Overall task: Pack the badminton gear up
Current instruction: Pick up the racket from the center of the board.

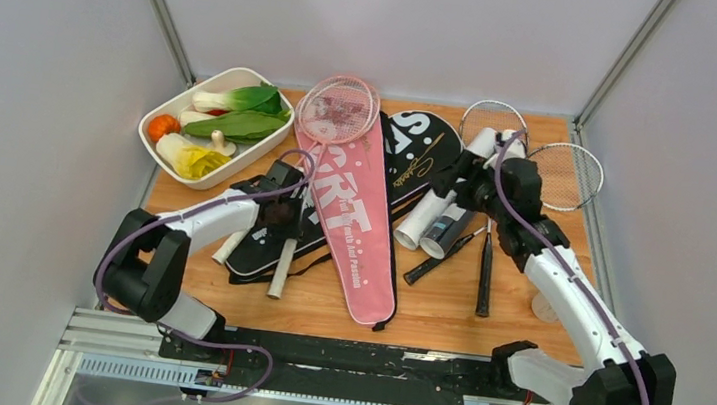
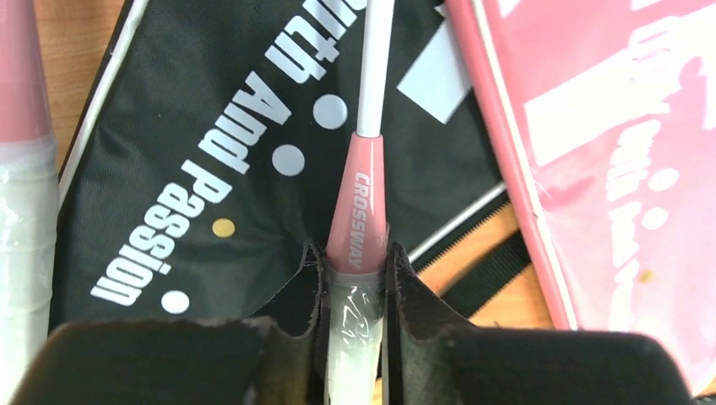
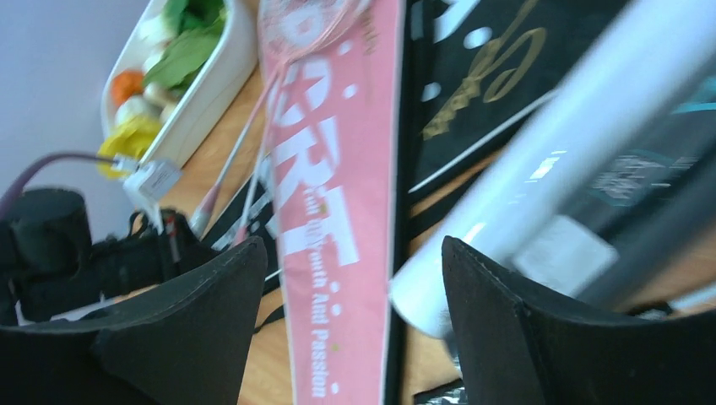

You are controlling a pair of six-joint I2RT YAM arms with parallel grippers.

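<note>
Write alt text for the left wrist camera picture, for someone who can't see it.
The left tool is shut on a pink racket at the top of its handle, where the white shaft starts. The racket lies over a black cover with white lettering, and a pink cover is on the right.

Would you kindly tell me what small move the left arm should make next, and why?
Probably lift the pink racket a little off the black cover. The left gripper has its fingers pressed against both sides of the handle, just below the pink cone, so the grip looks set, and the racket lies on that cover.
</note>
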